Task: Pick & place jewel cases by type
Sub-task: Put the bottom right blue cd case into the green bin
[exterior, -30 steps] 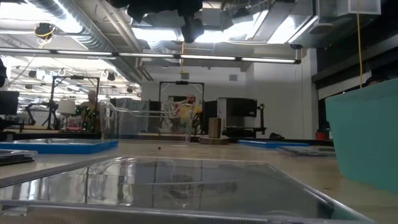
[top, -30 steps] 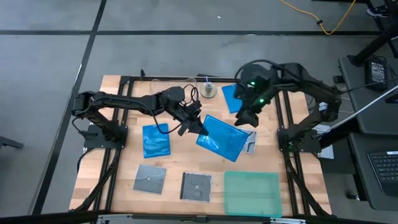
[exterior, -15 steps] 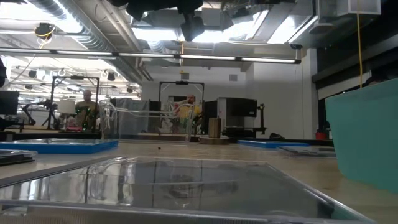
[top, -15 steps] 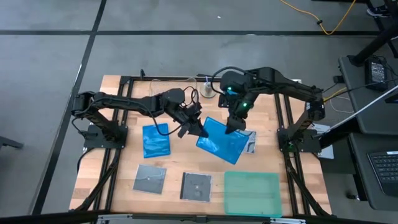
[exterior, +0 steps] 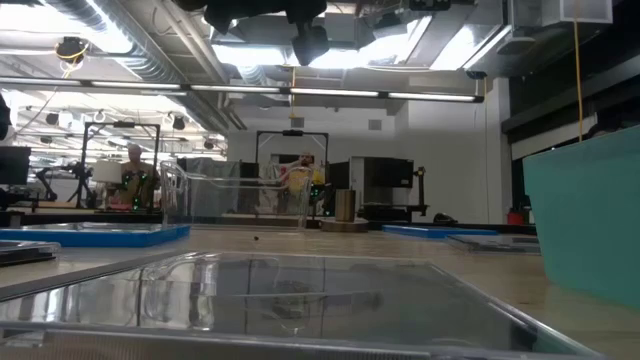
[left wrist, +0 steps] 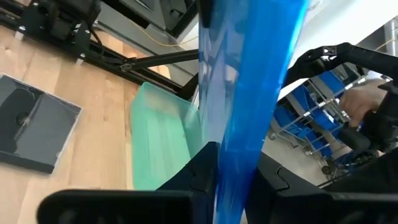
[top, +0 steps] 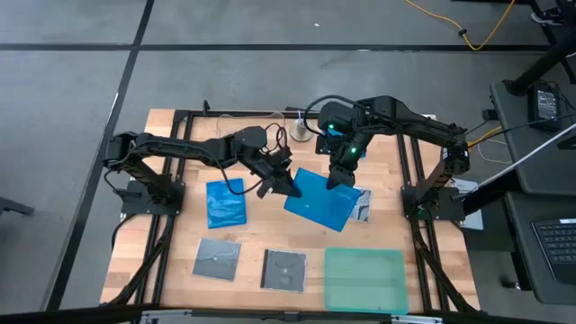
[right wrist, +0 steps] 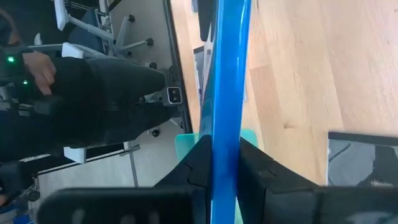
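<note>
Two grippers share one blue case point(top: 320, 198) in the overhead view: it is held up over the middle of the table, the left gripper point(top: 286, 184) on its left edge and the right gripper point(top: 339, 178) on its upper right edge. A second blue case point(top: 226, 203) lies flat to the left. Two dark square cases, one point(top: 217, 259) near the front left and one point(top: 284, 270) beside it, lie flat, with the green tray point(top: 364, 281) to their right. Another dark case point(top: 364, 208) peeks out from under the held one.

Low across the table, neither gripper can be made out; only a clear case lid fills the foreground.

From the left wrist, the left fingers point(left wrist: 199, 171) are clenched on the blue case's edge, the case rising edge-on between them, with the green tray and a dark case on the wood beyond.

From the right wrist, the right fingers point(right wrist: 258, 165) are likewise pinched on the thin blue edge.

This looks like a handover. To do it well, I would have one arm keep a firm grip until the other's hold is sure, then release cleanly without twisting the thin plastic, and keep the case level enough to lay in the green tray.
</note>
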Action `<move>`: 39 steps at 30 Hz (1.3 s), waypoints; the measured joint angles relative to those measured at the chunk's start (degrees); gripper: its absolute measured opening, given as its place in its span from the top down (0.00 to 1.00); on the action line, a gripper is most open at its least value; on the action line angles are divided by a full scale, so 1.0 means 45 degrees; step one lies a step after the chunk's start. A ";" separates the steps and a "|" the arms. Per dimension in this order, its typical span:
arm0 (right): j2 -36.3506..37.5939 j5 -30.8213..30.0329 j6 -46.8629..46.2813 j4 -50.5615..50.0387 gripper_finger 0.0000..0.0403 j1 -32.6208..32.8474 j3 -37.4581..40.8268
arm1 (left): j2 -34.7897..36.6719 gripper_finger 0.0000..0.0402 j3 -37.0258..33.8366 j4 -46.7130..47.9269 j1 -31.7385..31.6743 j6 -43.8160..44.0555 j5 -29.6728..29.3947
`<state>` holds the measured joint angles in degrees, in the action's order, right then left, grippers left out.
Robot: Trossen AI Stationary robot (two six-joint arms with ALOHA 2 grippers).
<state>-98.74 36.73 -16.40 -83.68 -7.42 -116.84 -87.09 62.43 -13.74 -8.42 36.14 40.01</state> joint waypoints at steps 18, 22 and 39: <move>0.0314 -0.0280 0.0422 -0.1087 0.89 -0.0005 -0.0075 | 0.0112 0.68 0.0000 -0.1267 -0.0198 0.2795 0.5528; 0.0691 -0.0282 0.0333 -0.1440 0.89 0.0134 -0.0107 | 0.0203 0.67 0.0000 -0.1268 -0.0455 0.3041 0.5567; 0.0907 0.0450 -0.2112 -0.1421 0.88 0.3990 -0.0069 | 0.2055 0.68 0.0000 -0.1302 -0.1960 0.3041 0.5246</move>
<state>-94.66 38.76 -25.90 -90.07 10.54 -117.15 -77.84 62.43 -19.60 -17.24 49.82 63.62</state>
